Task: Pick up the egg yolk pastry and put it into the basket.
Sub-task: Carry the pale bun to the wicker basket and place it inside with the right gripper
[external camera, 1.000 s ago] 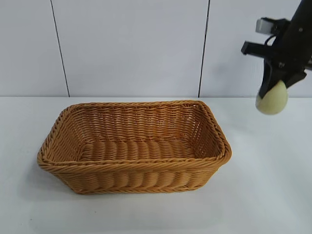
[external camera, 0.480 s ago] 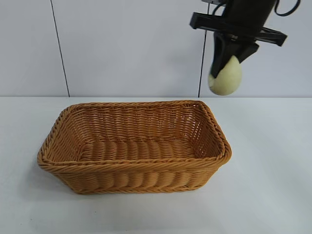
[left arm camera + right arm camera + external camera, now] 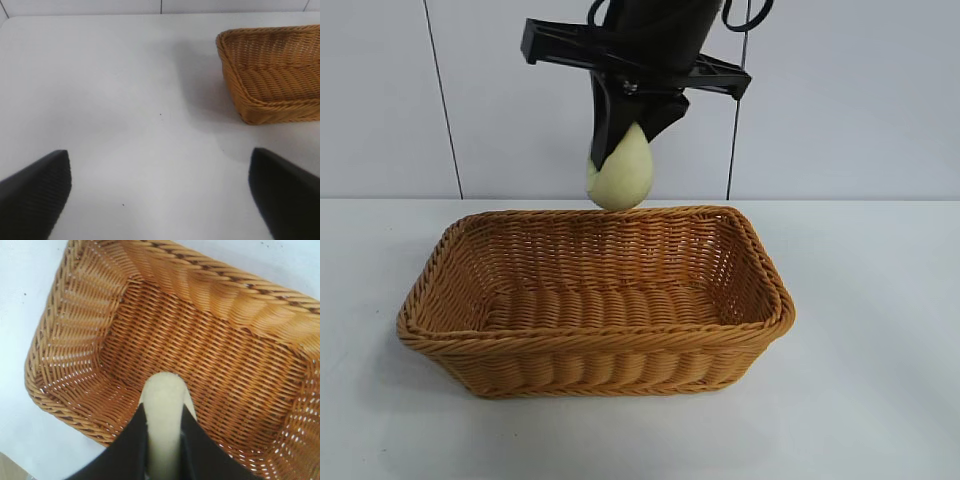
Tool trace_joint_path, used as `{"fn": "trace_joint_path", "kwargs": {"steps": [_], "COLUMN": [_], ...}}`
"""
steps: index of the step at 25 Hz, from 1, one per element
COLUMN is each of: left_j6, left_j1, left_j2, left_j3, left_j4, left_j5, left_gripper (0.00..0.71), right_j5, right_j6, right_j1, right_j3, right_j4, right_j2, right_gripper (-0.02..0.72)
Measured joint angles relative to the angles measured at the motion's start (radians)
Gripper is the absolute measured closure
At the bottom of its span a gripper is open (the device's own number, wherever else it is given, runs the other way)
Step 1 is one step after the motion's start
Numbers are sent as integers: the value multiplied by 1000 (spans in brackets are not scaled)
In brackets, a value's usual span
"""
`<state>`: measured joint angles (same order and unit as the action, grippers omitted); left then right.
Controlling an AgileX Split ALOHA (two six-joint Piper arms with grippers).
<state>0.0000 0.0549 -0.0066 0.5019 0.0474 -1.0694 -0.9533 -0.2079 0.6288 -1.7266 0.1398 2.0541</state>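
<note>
We see the right hand point(image 3: 620, 165) pinching the egg yolk pastry point(image 3: 620, 175) (pale cream, smooth, rounded) above the basket point(image 3: 595, 335) rear rim; left hand point(image 3: 160, 192) spread over the bench point(image 3: 125, 100)

White table point(image 3: 880, 380), flat and plain, with a few tiny dark specks point(image 3: 160, 114). Behind it, pale wall point(image 3: 570, 120) split by thin dark lines point(image 3: 442, 100).

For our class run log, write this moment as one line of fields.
right end effector: shut on egg yolk pastry | position: above basket back rim | basket: empty | left end effector: open, parked over table
</note>
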Motion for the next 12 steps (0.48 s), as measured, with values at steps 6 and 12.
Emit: {"fn": "trace_joint_path", "kwargs": {"steps": [6,12], "left_j6": [0,0], "left_j1": [0,0], "left_j2": [0,0], "left_j3": [0,0], "left_j4": [0,0], "left_j5": [0,0], "left_gripper": [18,18], "right_j5": [5,26], "right_j6": [-5,-5], "right_j1": [0,0], "right_j3": [0,0], "right_j4": [3,2], "right_j2": [132,181], "right_gripper": [609,545]}}
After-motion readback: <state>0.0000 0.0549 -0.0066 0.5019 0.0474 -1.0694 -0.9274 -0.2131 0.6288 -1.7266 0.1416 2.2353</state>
